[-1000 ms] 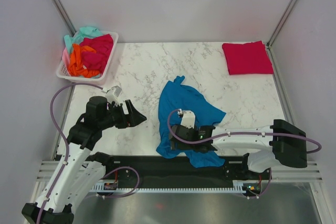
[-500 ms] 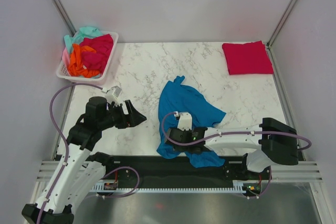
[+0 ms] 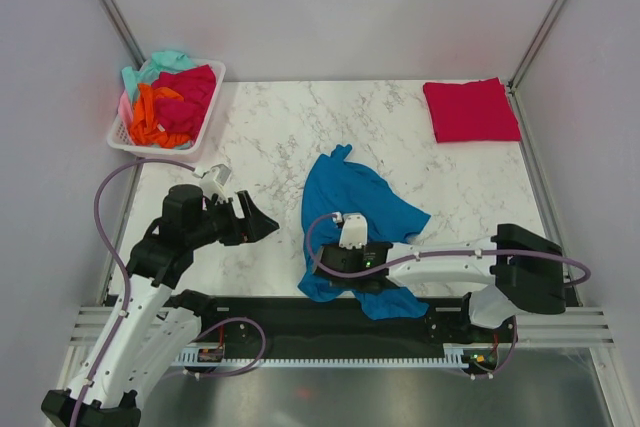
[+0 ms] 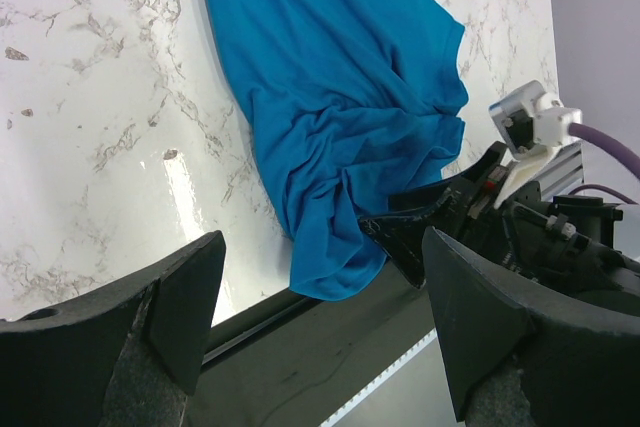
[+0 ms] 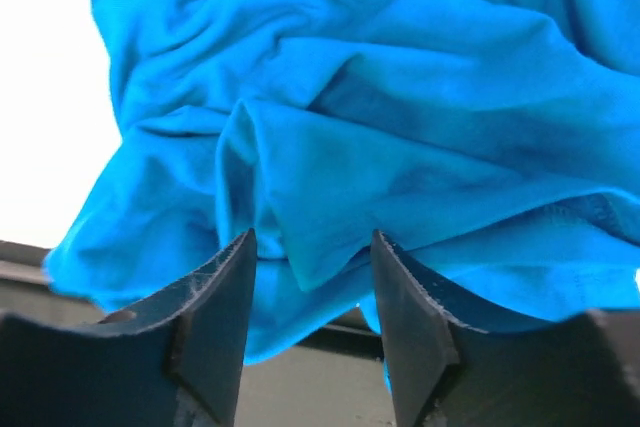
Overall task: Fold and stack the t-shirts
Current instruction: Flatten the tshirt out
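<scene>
A teal-blue t-shirt (image 3: 350, 207) lies crumpled on the marble table (image 3: 270, 137), its near end hanging over the front edge. My right gripper (image 3: 344, 274) is open at that near end. In the right wrist view the gripper (image 5: 312, 247) has its jaws on either side of a hanging fold of the shirt (image 5: 340, 147), not closed on it. My left gripper (image 3: 268, 227) is open and empty, held above the table to the left of the shirt. The shirt (image 4: 330, 97) and the gripper (image 4: 322, 247) also show in the left wrist view. A folded crimson shirt (image 3: 470, 110) lies at the back right.
A white basket (image 3: 128, 139) at the back left holds magenta, orange, mint and pink shirts. A black rail (image 3: 300, 312) runs along the table's front edge under the blue shirt. Frame posts stand at the back corners.
My right gripper has moved only slightly at the near edge of the blue shirt. The left arm has not moved.
</scene>
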### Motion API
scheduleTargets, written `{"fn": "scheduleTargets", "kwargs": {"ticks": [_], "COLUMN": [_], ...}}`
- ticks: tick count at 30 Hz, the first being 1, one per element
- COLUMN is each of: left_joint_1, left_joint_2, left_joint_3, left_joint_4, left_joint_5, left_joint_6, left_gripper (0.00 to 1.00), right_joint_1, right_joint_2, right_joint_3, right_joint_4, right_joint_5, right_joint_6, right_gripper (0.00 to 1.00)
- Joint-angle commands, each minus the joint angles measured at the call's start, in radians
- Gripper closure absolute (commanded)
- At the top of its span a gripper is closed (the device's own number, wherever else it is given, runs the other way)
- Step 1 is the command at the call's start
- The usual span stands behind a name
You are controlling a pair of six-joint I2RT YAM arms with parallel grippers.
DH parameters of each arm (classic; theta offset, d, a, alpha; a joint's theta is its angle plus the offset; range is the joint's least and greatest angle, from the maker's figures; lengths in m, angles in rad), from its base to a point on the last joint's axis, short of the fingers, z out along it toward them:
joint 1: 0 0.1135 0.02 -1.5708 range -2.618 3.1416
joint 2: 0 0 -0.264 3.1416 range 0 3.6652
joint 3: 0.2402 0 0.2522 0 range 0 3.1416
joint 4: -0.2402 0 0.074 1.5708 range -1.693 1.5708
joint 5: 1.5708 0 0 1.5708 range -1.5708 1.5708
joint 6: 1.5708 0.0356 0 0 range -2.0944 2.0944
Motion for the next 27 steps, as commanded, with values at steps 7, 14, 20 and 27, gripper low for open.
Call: {"fn": "scheduleTargets", "kwargs": {"ticks": [7, 14, 20, 27], "left_joint_1": [-0.002, -0.003, -0.003, -0.003], "left_joint_2": [-0.006, -0.010, -0.010, -0.011], "left_joint_3": [0.000, 0.000, 0.000, 0.000], "left_joint_4": [0.036, 0.036, 0.036, 0.037], "left_joint_5": [0.011, 0.010, 0.010, 0.011], "left_joint_6": [0.025, 0.025, 0.025, 0.025], "left_gripper": [0.13, 0.13, 0.13, 0.13], "right_joint_1": [0.010, 0.034, 0.037, 0.037], "right_joint_2": [-0.129, -0.005, 0.041, -0.026], "right_joint_3": [-0.052, -0.008, 0.011, 0.020], "right_joint_4": [0.057, 0.065, 0.063, -0.013], "right_joint_5": [0.032, 0.008, 0.015, 0.064], "right_joint_6": [0.008, 0.009, 0.012, 0.038], "right_gripper": [0.48, 0.52, 0.58, 0.88]}}
